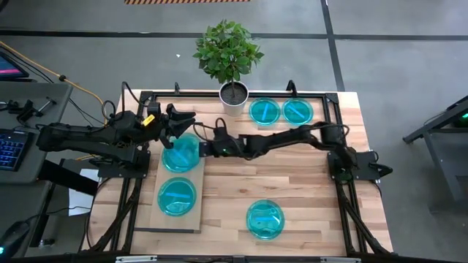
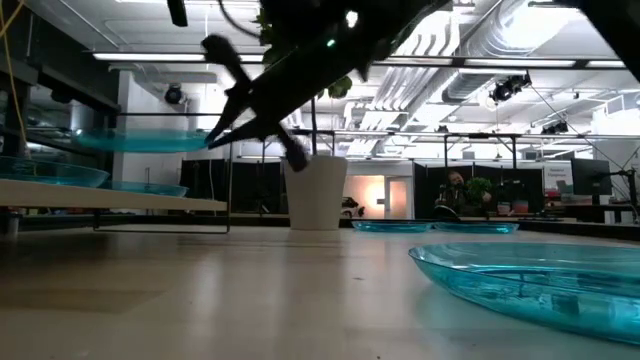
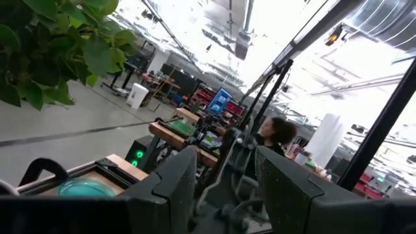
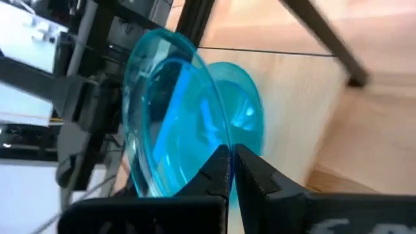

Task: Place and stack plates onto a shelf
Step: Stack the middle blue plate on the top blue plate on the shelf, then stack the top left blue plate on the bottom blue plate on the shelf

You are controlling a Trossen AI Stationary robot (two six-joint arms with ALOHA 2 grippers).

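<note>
My right gripper [image 1: 199, 148] reaches across from the table's right and is shut on a cyan plate [image 1: 180, 154]. That plate hangs level [image 2: 140, 140] above the far end of the pale wooden shelf [image 1: 156, 219]. Two more plates lie flat on the shelf: one under the held plate [image 4: 244, 114] and one on the shelf's near half [image 1: 177, 196]. My left gripper [image 1: 186, 120] is open and hovers just beyond the held plate's far-left side, touching nothing. Its wrist view looks out into the room. My right gripper pinches the held plate by its rim [image 4: 209, 148], on the side toward the table's right, between its two fingers [image 4: 221, 170]. It comes from the table's right, slanting slightly down. The plate is lifted clear and level, above the plate on the shelf.
Two plates [image 1: 265, 111] [image 1: 297, 111] lie by the table's far edge, beside a white plant pot [image 1: 233, 98]. Another plate [image 1: 265, 219] lies near the near edge. A black frame rail runs around the table. Bare wood lies between the shelf and the right arm's base.
</note>
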